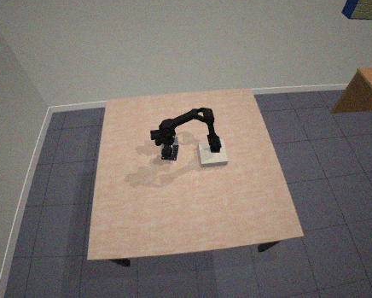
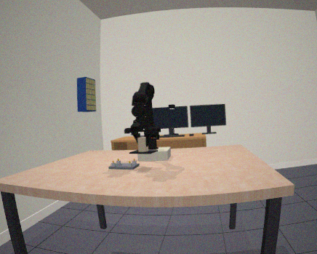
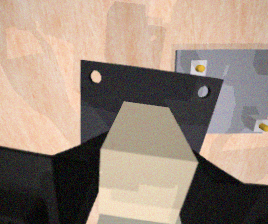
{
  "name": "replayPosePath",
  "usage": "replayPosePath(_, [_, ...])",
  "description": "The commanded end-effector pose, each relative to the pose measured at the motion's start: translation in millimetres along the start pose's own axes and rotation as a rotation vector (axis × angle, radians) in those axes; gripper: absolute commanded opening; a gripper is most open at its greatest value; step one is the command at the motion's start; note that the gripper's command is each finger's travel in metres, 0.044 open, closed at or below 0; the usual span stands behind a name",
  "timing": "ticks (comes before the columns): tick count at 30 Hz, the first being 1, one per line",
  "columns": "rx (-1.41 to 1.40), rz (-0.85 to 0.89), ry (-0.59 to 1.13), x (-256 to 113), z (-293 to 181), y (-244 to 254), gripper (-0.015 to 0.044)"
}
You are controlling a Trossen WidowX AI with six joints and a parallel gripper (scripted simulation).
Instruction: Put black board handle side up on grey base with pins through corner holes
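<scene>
Grey base: exterior view, 8 o'clock from the board; base (image 1: 176, 141) (image 2: 123, 167) (image 3: 220, 111) flat on the table (image 1: 200, 209) (image 2: 207, 175) (image 3: 45, 30), gold pins (image 2: 130, 161) (image 3: 200, 68) uncovered.
Black board: board (image 1: 174, 153) (image 2: 134, 152) (image 3: 145, 82) raised, handle up, not over all the pins. In the wrist view its 3 o'clock edge overlaps the base.
Handle: pale block (image 2: 142, 144) (image 3: 147, 160), standing at the board's middle.
Gripper: fingers (image 1: 167, 150) (image 2: 144, 140) part-open, closed firmly on the handle's sides.
Pin risk: board and base look turned differently; lowering without matching them could rest the plate on pin tips, tilted.
Travel risk: crossing too low could catch a post and push the base or twist the handle in the grip.
Release risk: opening with one hole unseated would likely leave a corner propped up.
Arm's mount: white block (image 1: 213, 160) (image 2: 164, 153), top view's 3 o'clock, near the board; little room that way.
Table edges: well apart at 9 and 6 o'clock in the top view, leaving room.
</scene>
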State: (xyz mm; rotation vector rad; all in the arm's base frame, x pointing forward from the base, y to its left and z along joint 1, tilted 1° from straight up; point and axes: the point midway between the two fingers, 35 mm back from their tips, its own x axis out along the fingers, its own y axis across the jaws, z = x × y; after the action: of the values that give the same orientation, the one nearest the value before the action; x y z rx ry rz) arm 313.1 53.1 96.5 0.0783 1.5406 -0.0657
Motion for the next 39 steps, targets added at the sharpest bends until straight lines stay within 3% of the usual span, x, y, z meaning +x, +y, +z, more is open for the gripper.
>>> replayPosePath(1, [-0.017, 0.004, -0.004, -1.9, 5.6, -9.2, 0.0000])
replayPosePath(39, [-0.144, -0.008, -0.006, -2.8, 26.1, -102.8, 0.0000])
